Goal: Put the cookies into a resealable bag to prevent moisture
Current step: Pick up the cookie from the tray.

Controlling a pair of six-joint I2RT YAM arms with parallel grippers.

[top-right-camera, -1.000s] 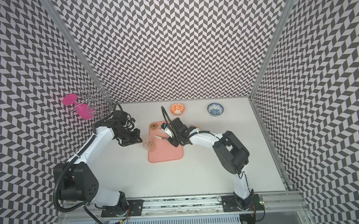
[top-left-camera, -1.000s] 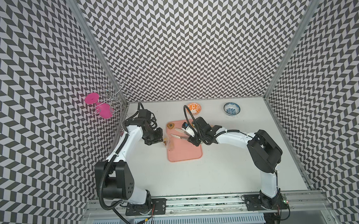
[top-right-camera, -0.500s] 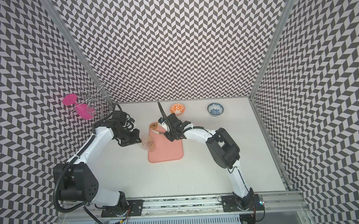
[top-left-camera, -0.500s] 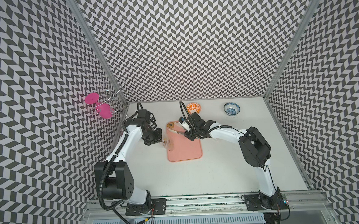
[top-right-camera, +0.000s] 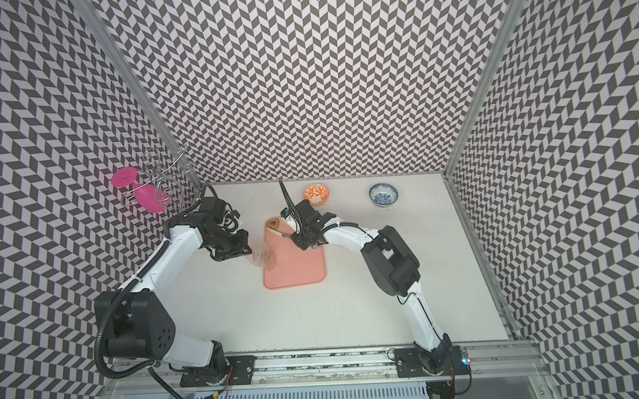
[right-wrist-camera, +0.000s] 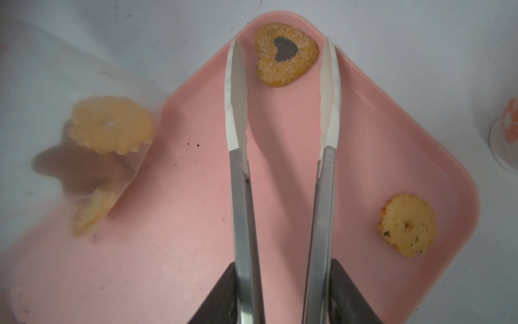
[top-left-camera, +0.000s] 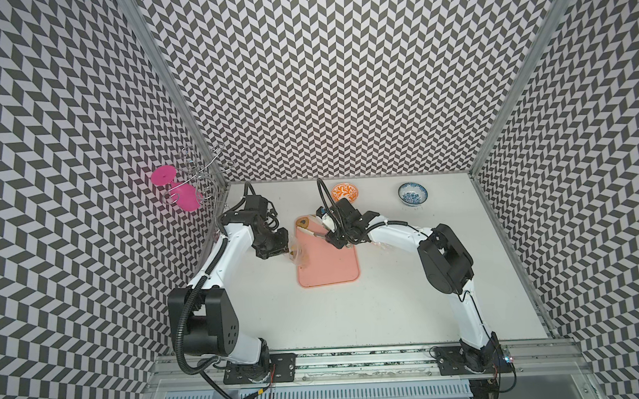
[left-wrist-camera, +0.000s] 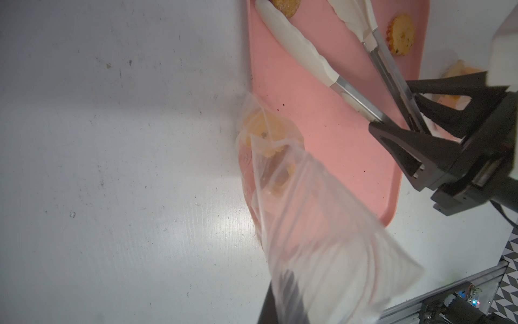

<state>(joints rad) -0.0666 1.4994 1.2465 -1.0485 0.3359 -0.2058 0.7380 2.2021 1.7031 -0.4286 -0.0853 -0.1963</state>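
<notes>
The white table [top-left-camera: 352, 317] carries a pink tray [top-left-camera: 332, 270] toward its far edge. A clear bag [left-wrist-camera: 322, 224] hangs over the tray's left edge, its upper end pinched tight in the left claw [top-left-camera: 286, 250] and its lower end resting partly on the tray, partly on the table. The right claw [right-wrist-camera: 283, 265] is clamped on the metal handles of the tongs [right-wrist-camera: 241, 196], whose 2 white tips stand apart. 2 bowls [top-left-camera: 345, 193] sit near the table's far edge. At least 2 pale cookies [right-wrist-camera: 110, 124] lie inside the bag. A heart-shaped cookie [right-wrist-camera: 286, 56] lies between the tong tips at the tray's far left corner. 1 round cookie [right-wrist-camera: 406, 224] lies near its far right corner.
</notes>
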